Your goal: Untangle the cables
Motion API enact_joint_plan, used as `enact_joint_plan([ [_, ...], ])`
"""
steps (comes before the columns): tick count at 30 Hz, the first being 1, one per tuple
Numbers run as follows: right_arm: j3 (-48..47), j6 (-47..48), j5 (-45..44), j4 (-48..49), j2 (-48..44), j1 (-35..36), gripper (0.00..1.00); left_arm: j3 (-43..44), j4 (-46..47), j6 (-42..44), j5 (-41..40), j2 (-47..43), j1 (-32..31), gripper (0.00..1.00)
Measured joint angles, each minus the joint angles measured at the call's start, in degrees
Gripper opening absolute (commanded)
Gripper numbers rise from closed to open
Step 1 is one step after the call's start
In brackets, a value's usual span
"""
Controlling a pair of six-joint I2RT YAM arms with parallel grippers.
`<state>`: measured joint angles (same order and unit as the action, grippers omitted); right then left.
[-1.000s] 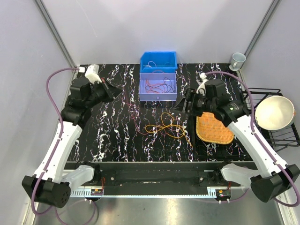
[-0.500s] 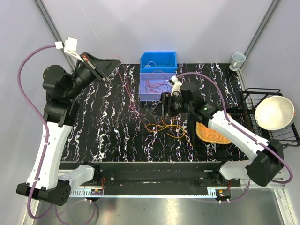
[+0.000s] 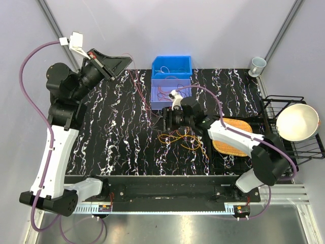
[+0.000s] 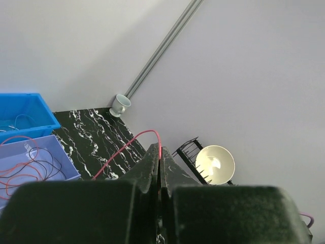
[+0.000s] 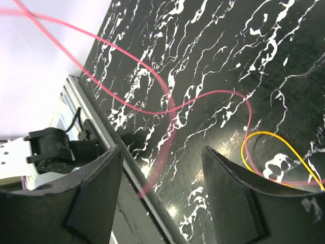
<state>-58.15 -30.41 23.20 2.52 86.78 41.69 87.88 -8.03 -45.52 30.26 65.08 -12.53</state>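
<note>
Top external: bins (image 3: 171,105) behind cables (image 3: 175,136), mat (image 3: 229,148) beside.

Red cable (image 4: 138,135) held partway along between left hand (image 4: 159,152) fingers; blurred, edge-cut in right wrist view.

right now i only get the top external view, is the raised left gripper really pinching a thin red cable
observer: yes, the left wrist view shows the left gripper with its jaws pressed together and the thin red cable coming out from between the tips
operator: and the right gripper, anything in it
observer: no, in the right wrist view the right gripper has its jaws apart with nothing gripped between them. the red cable runs across beyond them, over the black marbled table
operator: any other cable close to it
observer: a thin orange cable loops on the table just past one finger, at the edge of that view
</note>
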Motion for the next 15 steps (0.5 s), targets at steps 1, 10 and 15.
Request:
enact_joint_plan([
  [1,0.0,0.2,0.0,0.9,0.8,0.3,0.69,0.2,0.0,0.0,0.0,0.0,0.0,0.00],
  [10,0.0,1.7,-2.3,5.7,4.0,1.9,0.70,0.8,0.4,0.0,0.6,0.0,0.0,0.00],
  [15,-0.4,3.6,-4.1,6.6,4.0,4.1,0.70,0.8,0.5,-0.1,0.8,0.0,0.0,0.00],
])
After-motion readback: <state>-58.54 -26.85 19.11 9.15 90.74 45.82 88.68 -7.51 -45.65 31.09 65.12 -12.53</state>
